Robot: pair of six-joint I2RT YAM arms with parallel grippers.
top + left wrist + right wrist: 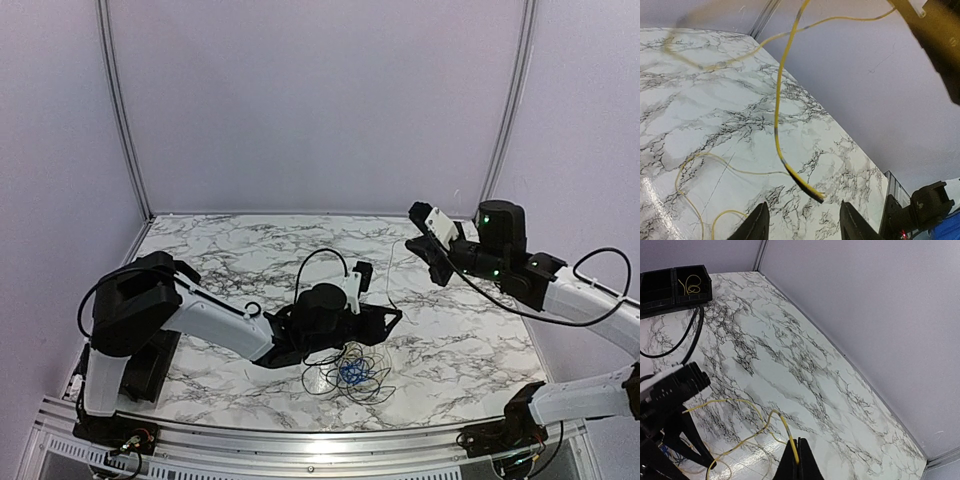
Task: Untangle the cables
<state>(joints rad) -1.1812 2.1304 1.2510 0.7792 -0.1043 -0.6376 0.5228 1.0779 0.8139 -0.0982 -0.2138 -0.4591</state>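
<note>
A yellow cable (786, 424) is pinched in my right gripper (799, 444), which is shut on it and raised above the table's right side (415, 240). From there the yellow cable (778, 115) hangs down, and its dark-tipped free end dangles just beyond my left gripper (803, 204). That gripper is open with nothing between its fingers. The other cables lie in a loose tangle (352, 375) near the front edge, blue (348, 372) in the middle with thin black loops (372, 388) around it. My left gripper (388, 318) hovers just behind this tangle.
A black divided tray (670, 270) with a short piece of yellow wire in it stands at the left side of the marble table (250, 250). The left arm's thick black cable (690, 335) loops above the arm. Grey walls (320, 100) enclose the back and sides.
</note>
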